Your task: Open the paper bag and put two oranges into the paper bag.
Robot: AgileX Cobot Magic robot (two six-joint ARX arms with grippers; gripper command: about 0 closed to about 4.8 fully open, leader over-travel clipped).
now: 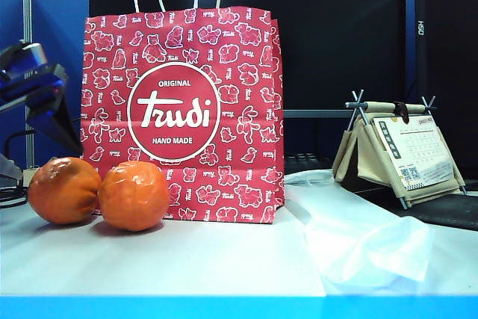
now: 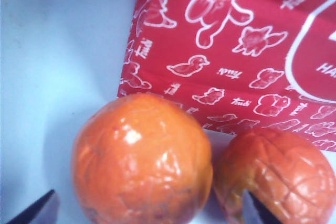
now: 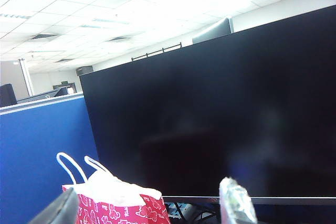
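Exterior view: white table (image 1: pixel 187 259), black backdrop (image 1: pixel 336 28), blue partition (image 1: pixel 56 28).

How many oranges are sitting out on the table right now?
2. One orange lies at the table's left edge; the other orange touches it on the right, just in front of the paper bag. Whether the bag hides more, I cannot tell.

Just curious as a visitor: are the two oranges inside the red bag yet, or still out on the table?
Still out. Both oranges sit on the table in front of the upright paper bag.
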